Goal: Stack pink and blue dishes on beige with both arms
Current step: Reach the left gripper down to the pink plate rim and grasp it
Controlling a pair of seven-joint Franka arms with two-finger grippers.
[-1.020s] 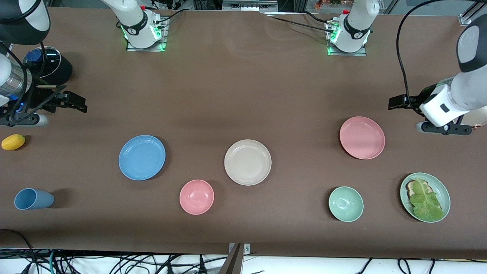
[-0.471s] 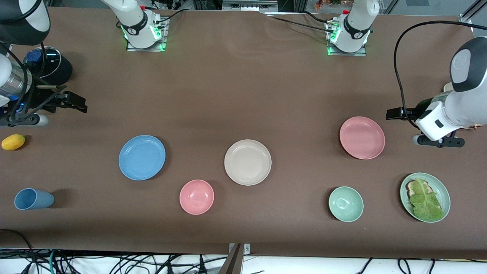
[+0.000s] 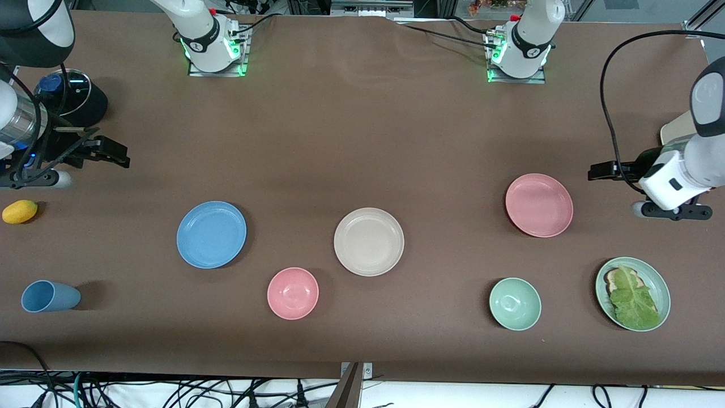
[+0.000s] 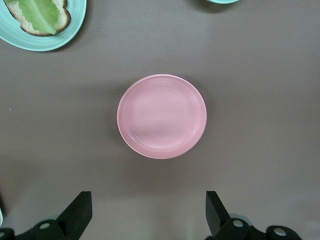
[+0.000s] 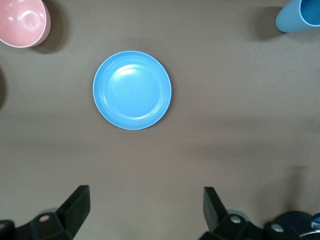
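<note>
Front view: the brown matte table (image 3: 362,130) carried three flat round plates with shallow rims. The beige plate (image 3: 369,241) lay at the centre of the frame, bare cloth all round it. The blue plate (image 3: 211,234) sat at centre-left, the pink plate (image 3: 538,204) at centre-right; neither touched anything. A small, deeper pink bowl (image 3: 293,293) stood just below and beside the beige plate, close to its rim but apart. A mint bowl (image 3: 515,304) and a mint plate with toast and lettuce (image 3: 632,293) occupied the lower right. A blue cup (image 3: 50,296) lay on its side at lower left, a yellow lemon (image 3: 20,211) above it at the edge. The right gripper (image 3: 113,152) hung at the upper-left margin, over bare cloth above the blue plate. The left gripper (image 3: 600,170) hung at the right margin, beside the pink plate's upper edge, empty.

Left wrist view: the pink plate (image 4: 162,116) filled the middle, smooth and unmarked, clear cloth all round. The left gripper (image 4: 147,210) showed both black fingers spread wide at the bottom, nothing between them.

Right wrist view: the blue plate (image 5: 132,90) lay at upper centre, glossy at its well, with the pink bowl (image 5: 22,21) in the upper-left corner and the cup (image 5: 300,15) in the upper right. The right gripper (image 5: 145,207) stood likewise spread and empty.
</note>
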